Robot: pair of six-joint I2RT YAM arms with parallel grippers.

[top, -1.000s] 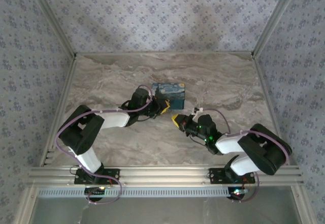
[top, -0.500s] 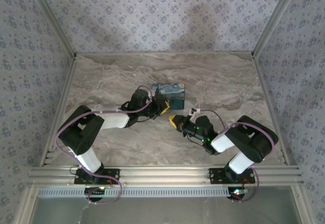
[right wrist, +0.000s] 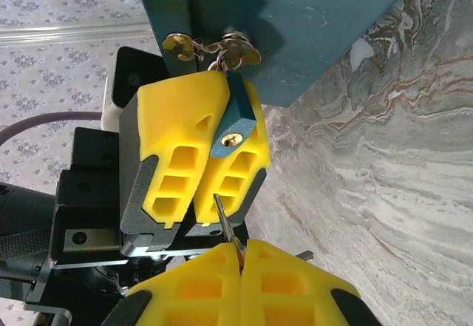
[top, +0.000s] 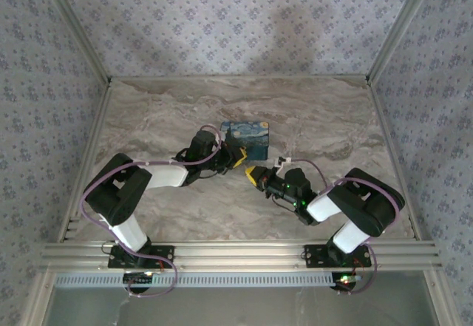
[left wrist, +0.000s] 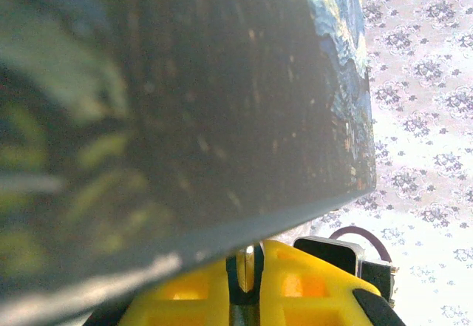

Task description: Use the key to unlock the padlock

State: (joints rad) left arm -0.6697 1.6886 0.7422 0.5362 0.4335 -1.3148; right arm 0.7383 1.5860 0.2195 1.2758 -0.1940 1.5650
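The padlock [right wrist: 235, 130] is a small blue block with a brass keyhole, hanging from the silver hasp [right wrist: 222, 45] of the blue painted tin [top: 247, 135]. My left gripper [top: 238, 156] is shut on the padlock, with its yellow fingers [right wrist: 177, 156] either side of the body. The tin [left wrist: 185, 104] looms close above the left gripper [left wrist: 247, 267]. My right gripper [right wrist: 242, 256] is shut on the key [right wrist: 225, 221]. The thin blade points up at the padlock, and its tip stands a short way below the keyhole. In the top view the right gripper [top: 255, 174] sits just right of the left one.
The tin [right wrist: 295, 23] stands mid-table on the marble top [top: 162, 111]. Aluminium rails [top: 236, 252] run along the near edge, and patterned walls close in the other sides. Open marble lies to the left, the right and behind the tin.
The right gripper has crept left and a little farther in, towards the left gripper, and its arm has folded up. The left arm has hardly moved.
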